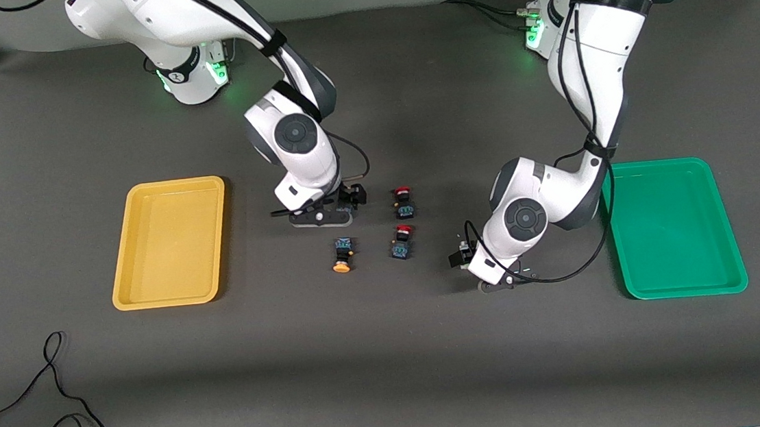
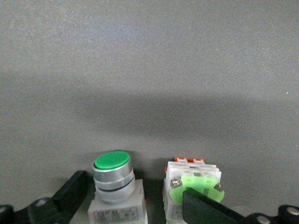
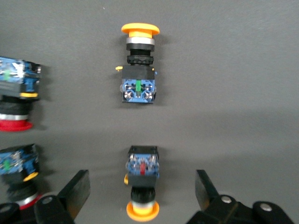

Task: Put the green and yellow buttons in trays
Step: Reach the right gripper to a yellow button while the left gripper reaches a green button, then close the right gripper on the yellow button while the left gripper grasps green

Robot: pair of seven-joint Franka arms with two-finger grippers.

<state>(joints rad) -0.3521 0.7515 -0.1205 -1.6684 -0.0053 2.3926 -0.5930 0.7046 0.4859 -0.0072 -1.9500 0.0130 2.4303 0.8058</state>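
My left gripper (image 1: 496,284) is low over the table, beside the green tray (image 1: 673,225). In the left wrist view it (image 2: 135,191) is open around a green button (image 2: 111,161) with a silver collar. One finger (image 2: 205,210) overlaps a second green button (image 2: 194,179) beside the first. Both green buttons are hidden in the front view. My right gripper (image 1: 321,220) is well above the table, beside the yellow tray (image 1: 169,242). In the right wrist view it (image 3: 141,176) is open around a yellow button (image 3: 142,186). The other yellow button (image 1: 342,254) (image 3: 139,65) lies free.
Two red-capped buttons (image 1: 404,202) (image 1: 401,240) lie between the two grippers; both show in the right wrist view (image 3: 14,93) (image 3: 18,172). Both trays hold nothing. A black cable (image 1: 60,406) loops on the table near the front camera.
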